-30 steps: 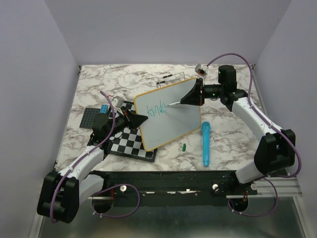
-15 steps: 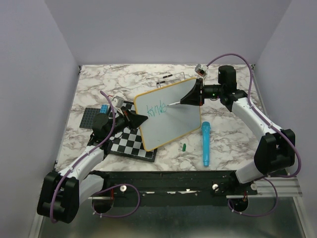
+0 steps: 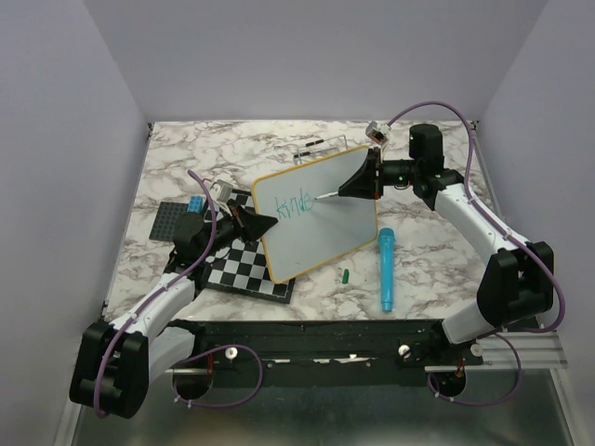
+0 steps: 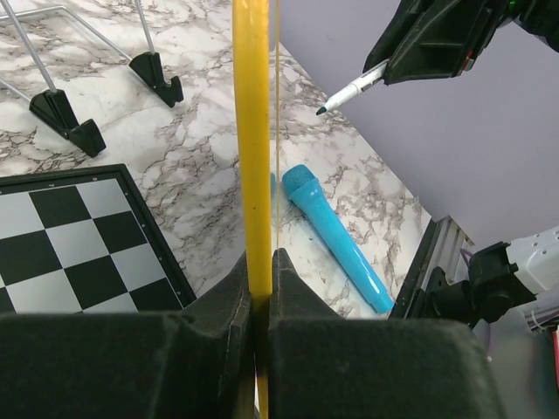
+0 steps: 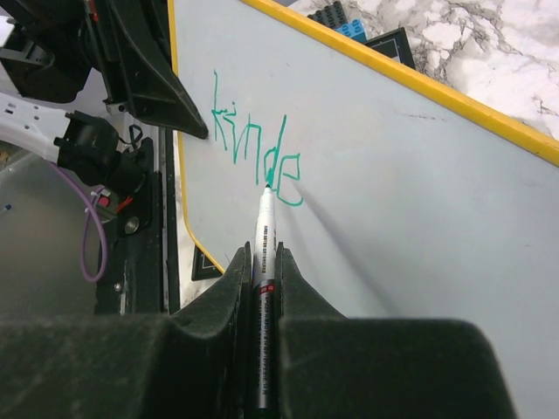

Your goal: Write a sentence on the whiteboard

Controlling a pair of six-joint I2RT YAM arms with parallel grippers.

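Note:
The whiteboard, white with a yellow frame, is held tilted up over the table. My left gripper is shut on its left frame edge, as the left wrist view shows. Green lettering reading "kinde" sits at the board's upper left. My right gripper is shut on a white marker. The marker's green tip is a little off the board, near the last letter. The marker also shows in the left wrist view.
A blue microphone-shaped cylinder and a small green cap lie right of the board. A checkered board lies under the whiteboard's near-left corner. A black plate with a blue brick is at the left. A wire stand is behind.
The right wrist has shifted very slightly, and the marker tip stays at the end of the lettering. The left arm and the board have not moved.

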